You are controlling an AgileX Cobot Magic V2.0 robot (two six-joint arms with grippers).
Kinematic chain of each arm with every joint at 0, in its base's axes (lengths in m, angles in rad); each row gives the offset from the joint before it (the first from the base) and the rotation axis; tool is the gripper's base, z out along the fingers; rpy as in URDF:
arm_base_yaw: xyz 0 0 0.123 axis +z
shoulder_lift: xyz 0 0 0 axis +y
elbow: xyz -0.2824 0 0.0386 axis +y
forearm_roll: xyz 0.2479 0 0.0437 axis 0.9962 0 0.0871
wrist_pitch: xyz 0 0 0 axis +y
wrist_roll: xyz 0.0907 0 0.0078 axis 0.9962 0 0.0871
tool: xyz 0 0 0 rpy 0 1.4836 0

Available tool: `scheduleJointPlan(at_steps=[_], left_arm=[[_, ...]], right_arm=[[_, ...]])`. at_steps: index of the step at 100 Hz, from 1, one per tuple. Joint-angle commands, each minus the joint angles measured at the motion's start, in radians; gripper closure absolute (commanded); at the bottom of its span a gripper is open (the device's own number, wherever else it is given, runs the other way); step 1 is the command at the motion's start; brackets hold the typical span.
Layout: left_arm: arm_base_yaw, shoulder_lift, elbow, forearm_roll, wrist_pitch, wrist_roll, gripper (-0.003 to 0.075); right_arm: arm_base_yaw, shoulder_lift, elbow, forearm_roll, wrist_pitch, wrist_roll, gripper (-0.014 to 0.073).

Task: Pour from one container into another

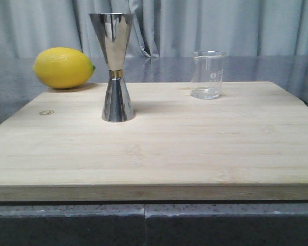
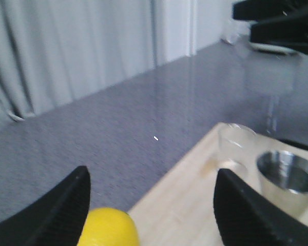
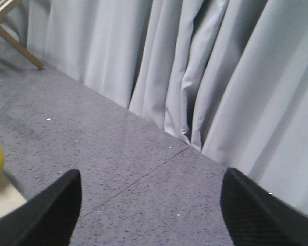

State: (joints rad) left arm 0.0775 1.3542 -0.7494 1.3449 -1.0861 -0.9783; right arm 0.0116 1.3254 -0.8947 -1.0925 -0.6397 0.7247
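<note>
Nothing poured yet, both things untouched on the pale wooden cutting board (image 1: 195, 148) on the grey speckled tabletop (image 1: 10, 87)

Near: tall shiny steel hourglass jigger with thin gold waist band (image 1: 114, 66) stands upright, left of board centre, long axis vertical, open cup up

Farther back, right of centre: small clear glass beaker with faint white marks (image 1: 208, 75), upright, well apart from the jigger; shorter than it, can't tell if there's liquid in it

Left tool (image 2: 151, 210) released, fingers spread wide, holds nothing; it sees jigger (image 2: 287, 182) and beaker (image 2: 235, 148) ahead, yellow lemon (image 2: 109, 228) close below

Right tool (image 3: 149, 215) also released, empty, faces curtain (image 3: 195, 66)

Judgement: beaker lies on the right side, so right arm is nearer; side grasp across its vertical axis, then carry left to the jigger

Far left: lemon (image 1: 63, 67) at board's back edge
</note>
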Motion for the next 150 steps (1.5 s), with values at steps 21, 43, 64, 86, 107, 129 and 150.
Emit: scheduleJointPlan(at_steps=[21, 43, 64, 86, 107, 129, 150], left_arm=[[0.127, -0.227, -0.019, -0.34, 0.179, 0.042, 0.0261], [0.15, -0.407, -0.019, -0.359, 0.396, 0.05, 0.0272], [0.15, -0.59, -0.019, -0.361, 0.586, 0.047, 0.0272], [0.15, -0.766, -0.01, -0.303, 0.721, -0.048, 0.0272], [0.15, -0.904, 0.118, -0.091, 0.759, -0.221, 0.0272], [0.15, -1.068, 0.335, -0.061, 0.783, -0.265, 0.0272], [0.15, -1.17, 0.501, -0.045, 0.77, -0.267, 0.0272]], right_arm=[[-0.009, -0.054, -0.146, 0.046, 0.193, 0.002, 0.0081], [-0.009, -0.157, -0.166, 0.041, 0.347, 0.002, 0.0081], [-0.009, -0.335, -0.166, 0.039, 0.568, 0.002, 0.0081], [-0.009, -0.567, -0.098, 0.049, 0.705, 0.002, 0.0081], [-0.009, -0.804, 0.101, 0.051, 0.77, 0.002, 0.0081], [-0.009, -1.034, 0.303, 0.063, 0.775, 0.002, 0.0081], [-0.009, -1.178, 0.441, 0.082, 0.775, 0.002, 0.0083]])
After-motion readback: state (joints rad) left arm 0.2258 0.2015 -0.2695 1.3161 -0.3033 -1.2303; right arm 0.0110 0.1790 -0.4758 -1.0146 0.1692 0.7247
